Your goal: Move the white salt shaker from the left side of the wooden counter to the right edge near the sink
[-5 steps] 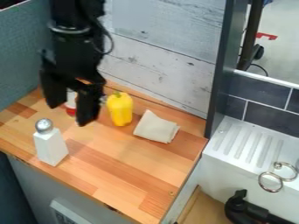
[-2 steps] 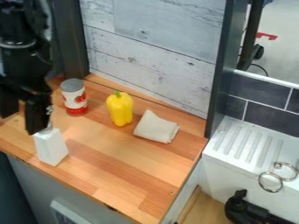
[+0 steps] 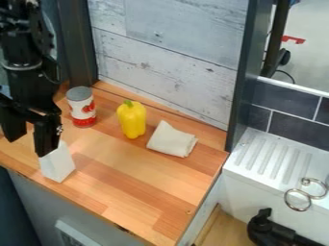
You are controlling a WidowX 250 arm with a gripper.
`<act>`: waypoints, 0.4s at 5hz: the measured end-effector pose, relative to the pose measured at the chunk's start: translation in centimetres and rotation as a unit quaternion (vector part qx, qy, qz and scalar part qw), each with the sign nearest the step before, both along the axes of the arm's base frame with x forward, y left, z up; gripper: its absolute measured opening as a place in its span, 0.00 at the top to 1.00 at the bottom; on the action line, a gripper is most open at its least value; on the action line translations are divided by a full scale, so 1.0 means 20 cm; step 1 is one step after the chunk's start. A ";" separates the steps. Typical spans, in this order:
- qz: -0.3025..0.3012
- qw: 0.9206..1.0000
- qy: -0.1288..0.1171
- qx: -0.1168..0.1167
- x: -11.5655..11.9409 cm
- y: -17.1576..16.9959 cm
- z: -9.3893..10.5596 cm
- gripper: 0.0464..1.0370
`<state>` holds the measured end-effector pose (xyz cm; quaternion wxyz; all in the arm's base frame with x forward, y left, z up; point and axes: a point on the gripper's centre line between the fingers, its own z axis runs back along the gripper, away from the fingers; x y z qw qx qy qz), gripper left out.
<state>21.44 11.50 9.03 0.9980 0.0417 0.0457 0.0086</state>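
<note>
Camera view: the hand (image 3: 30,138), fingers spread apart, hangs at left; the upright white container (image 3: 58,166) stands to its lower right, partly behind one finger

Lighting bright and diffuse. Soft sheen noted on wooden counter (image 3: 132,175); shadows faint; white sink (image 3: 257,187) brightly lit.

Open passage across the counter (image 3: 138,192) between the white shaker (image 3: 57,165) and beige cloth (image 3: 172,140), yellow pepper (image 3: 132,119) behind.
</note>
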 end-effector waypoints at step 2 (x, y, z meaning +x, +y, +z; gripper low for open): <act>-0.007 1.000 0.004 -0.017 0.10 0.02 -0.07 0.04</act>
